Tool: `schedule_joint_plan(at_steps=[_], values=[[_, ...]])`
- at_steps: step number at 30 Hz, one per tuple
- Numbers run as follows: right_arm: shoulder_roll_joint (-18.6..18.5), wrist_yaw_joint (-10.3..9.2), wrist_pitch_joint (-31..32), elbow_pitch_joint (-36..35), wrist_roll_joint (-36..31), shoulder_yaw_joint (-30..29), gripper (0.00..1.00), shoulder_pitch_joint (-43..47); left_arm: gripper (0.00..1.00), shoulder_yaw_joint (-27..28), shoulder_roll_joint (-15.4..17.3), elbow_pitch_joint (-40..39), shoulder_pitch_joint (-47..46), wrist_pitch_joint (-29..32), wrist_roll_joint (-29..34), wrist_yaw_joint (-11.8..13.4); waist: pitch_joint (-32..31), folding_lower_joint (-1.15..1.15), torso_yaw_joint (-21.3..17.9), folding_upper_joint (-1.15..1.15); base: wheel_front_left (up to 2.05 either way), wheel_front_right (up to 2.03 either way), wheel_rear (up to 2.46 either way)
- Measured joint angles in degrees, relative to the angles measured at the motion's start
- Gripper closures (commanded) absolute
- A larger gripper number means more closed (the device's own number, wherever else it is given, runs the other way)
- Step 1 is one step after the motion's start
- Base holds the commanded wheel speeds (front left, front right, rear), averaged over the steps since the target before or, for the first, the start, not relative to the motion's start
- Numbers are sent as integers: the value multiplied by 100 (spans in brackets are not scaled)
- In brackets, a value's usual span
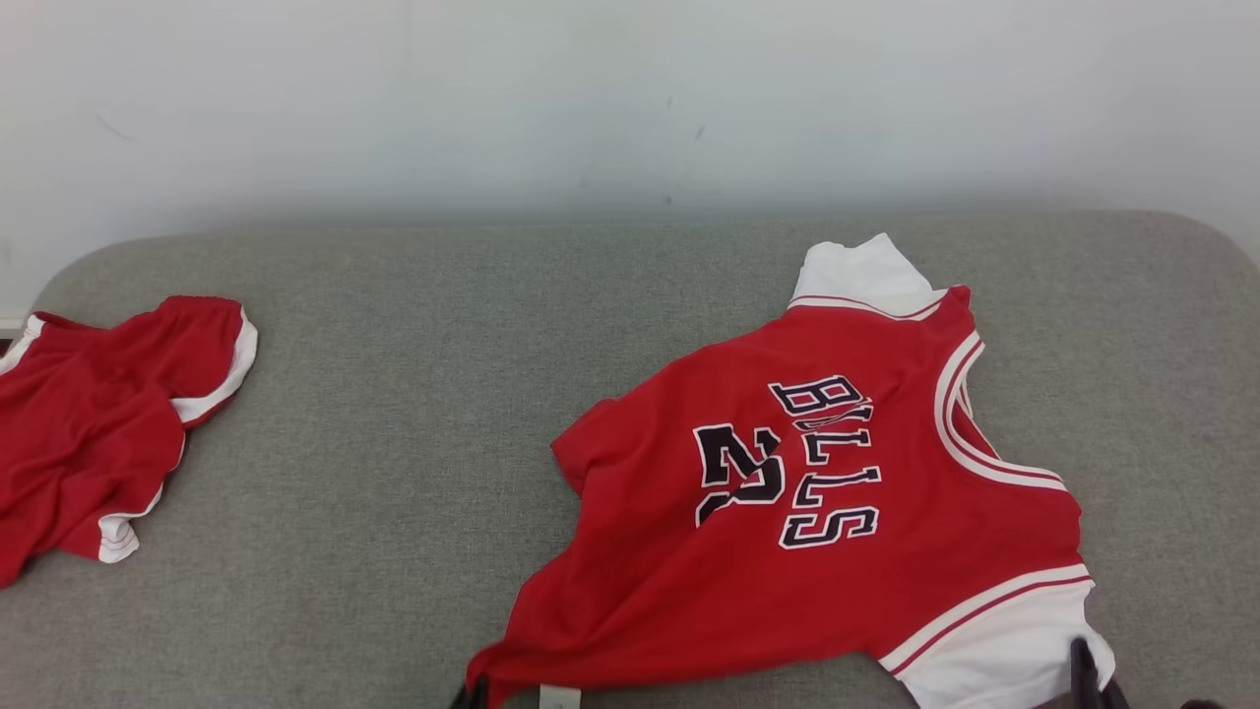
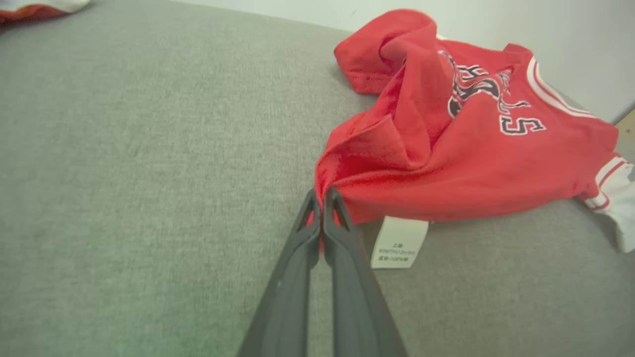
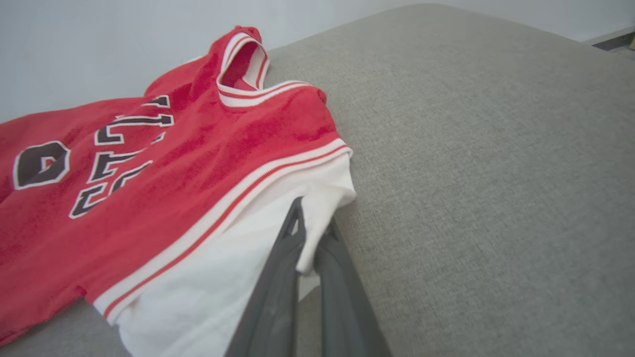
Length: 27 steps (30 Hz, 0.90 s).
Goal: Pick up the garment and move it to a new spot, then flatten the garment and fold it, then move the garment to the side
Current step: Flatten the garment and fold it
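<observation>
My left gripper (image 2: 321, 196) is clenched tight on the red hem corner of the jersey (image 1: 817, 492), just beside the white care tag (image 2: 399, 242). My right gripper (image 3: 312, 218) is pinching the edge of the white sleeve (image 3: 223, 287), cloth caught between the fingers. The jersey lies on the right half of the grey cushion (image 1: 394, 423), lettering up, bunched into folds near my left fingers. At the cushion's far left, well apart, sits a second red garment (image 1: 98, 423) with white trim.
</observation>
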Motion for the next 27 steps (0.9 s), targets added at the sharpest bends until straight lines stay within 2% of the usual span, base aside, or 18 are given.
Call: schedule_joint_plan(at_steps=[2, 8, 13, 19, 20, 27], values=[[-38, 0, 0, -266, 3, 5, 100, -45, 100, 82, 38, -270, -3, -1, -1, 0, 25, 0, -21, 0, 0, 0, 0], [-279, 0, 166, -834, 157, 254, 100, -600, 100, 16, 424, -701, -521, -1, 76, -1, 114, 0, -67, 0, 0, 0, 0], [-704, 0, 589, -1316, 315, 382, 100, -1752, 100, -459, 1084, -813, -1736, 113, 44, -4, 339, 0, -126, 0, 0, 0, 0], [-1104, 0, 1213, -1391, 536, 555, 100, -3735, 100, -983, 1801, -1018, -3888, 651, -506, -10, 818, 1, -192, 1, 0, 0, 0], [-1199, 0, 1372, -1259, 555, 635, 100, -4482, 100, -1126, 1976, -990, -4643, 823, -757, -10, 1014, 2, -210, 1, 0, 0, 0], [-1336, 0, 1923, -190, 560, 953, 100, -7361, 100, -1595, 2338, -379, -7317, 1378, -1629, -10, 1751, 2, -267, 1, 0, 0, 0]])
